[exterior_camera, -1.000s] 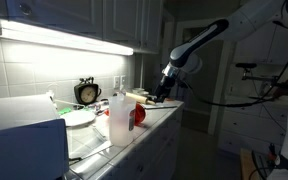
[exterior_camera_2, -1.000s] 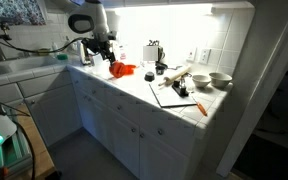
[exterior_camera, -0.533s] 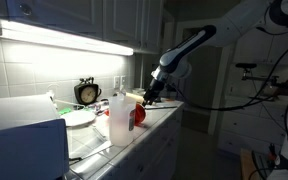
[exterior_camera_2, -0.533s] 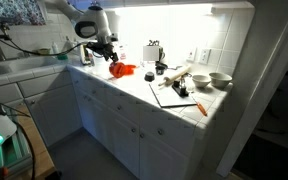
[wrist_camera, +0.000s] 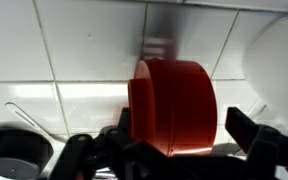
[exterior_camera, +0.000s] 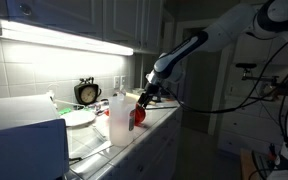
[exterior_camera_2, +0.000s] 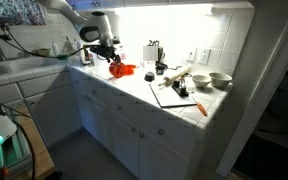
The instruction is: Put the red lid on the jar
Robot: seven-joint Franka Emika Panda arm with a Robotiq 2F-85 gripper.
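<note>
The red lid fills the middle of the wrist view, resting tilted on white counter tiles. My gripper is open, with one dark finger to the lid's right and the other to its left, both apart from it. In both exterior views the gripper hangs low over the lid. The tall translucent jar stands upright right beside the lid, its top uncovered.
A clock stands against the tiled wall. White plates and a pale box sit on the counter beyond the jar. A cutting board and bowls lie further along. A black round object lies by the gripper.
The arm has swung along the counter toward the jar and come down, so the gripper now straddles the red lid. The lid and the jar have not moved.
</note>
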